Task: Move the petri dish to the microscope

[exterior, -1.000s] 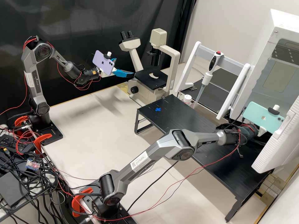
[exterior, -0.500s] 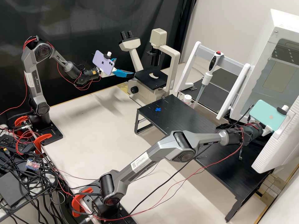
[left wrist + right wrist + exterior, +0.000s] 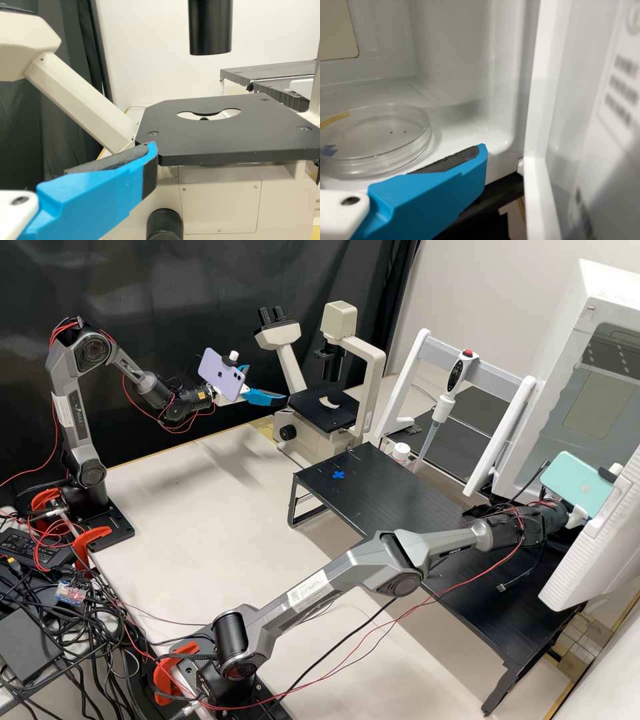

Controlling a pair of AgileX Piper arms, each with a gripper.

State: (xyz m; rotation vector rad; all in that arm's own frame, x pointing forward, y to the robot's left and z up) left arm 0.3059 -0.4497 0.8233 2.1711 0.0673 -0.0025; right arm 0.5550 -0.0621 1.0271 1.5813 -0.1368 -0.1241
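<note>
Cannot see the whole dish (image 3: 380, 137), cut off by the right wrist view's edge, nor all the microscope (image 3: 215, 140), cropped by the left one's. Cannot read the door's (image 3: 582, 125) blurred print (image 3: 621, 110).

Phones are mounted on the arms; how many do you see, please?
2: a lilac phone on the left arm, near the microscope, and a mint-green phone on the right arm, at the open white door.
</note>
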